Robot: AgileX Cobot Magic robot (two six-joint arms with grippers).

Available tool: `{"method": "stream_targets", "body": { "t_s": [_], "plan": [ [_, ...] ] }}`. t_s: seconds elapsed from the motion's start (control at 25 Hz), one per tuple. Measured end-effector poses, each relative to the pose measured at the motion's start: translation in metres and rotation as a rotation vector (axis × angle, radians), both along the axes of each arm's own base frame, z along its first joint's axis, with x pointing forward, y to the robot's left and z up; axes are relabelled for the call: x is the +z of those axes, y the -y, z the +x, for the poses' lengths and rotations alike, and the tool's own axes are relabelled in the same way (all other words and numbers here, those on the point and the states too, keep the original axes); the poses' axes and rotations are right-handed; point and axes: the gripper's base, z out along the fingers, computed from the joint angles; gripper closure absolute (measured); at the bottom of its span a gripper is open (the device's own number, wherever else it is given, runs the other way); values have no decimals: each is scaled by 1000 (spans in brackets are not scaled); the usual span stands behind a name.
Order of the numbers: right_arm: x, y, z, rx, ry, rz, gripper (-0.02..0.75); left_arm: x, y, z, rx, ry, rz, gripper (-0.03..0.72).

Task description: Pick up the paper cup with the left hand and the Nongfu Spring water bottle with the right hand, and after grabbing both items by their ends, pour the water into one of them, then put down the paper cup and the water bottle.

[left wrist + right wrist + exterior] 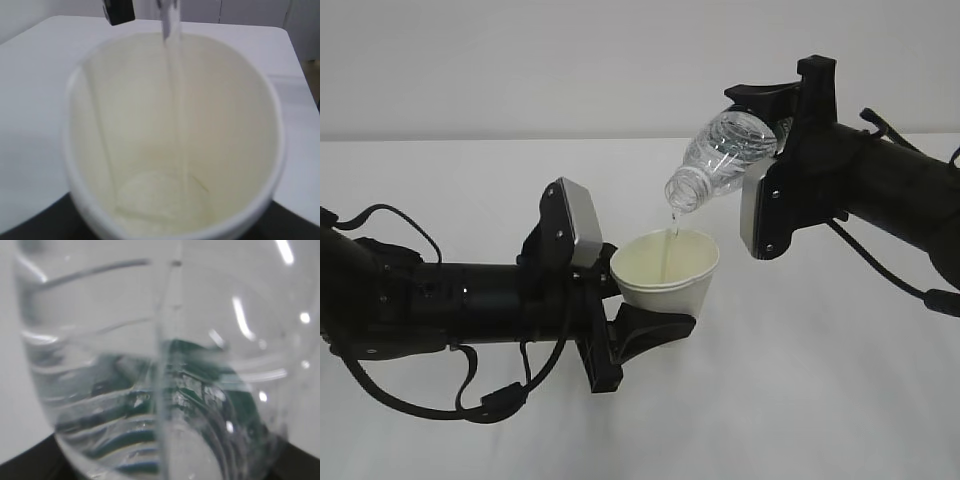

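Above the white table we find both items held aloft. We note the left hand with its fingers clamped on the lower body of the paper cup, which stands upright, mouth open. We note the right hand with its fingers pinching the base end of the Nongfu Spring water bottle, tilted neck-down just over the cup's rim. We observe the water falling as a thin stream into the cup, pooling at its bottom.
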Motion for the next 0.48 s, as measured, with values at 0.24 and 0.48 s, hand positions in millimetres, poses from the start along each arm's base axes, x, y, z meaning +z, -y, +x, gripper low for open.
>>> {"method": "stream_targets", "body": {
  "t_s": [0.24,0.48],
  "plan": [
    [0,0,0,0,1,-1,266,-1,0,-1,-19,5,8,284],
    [0,0,0,0,2,-3,266,-1,0,-2,-31,8,14,285]
  ]
}}
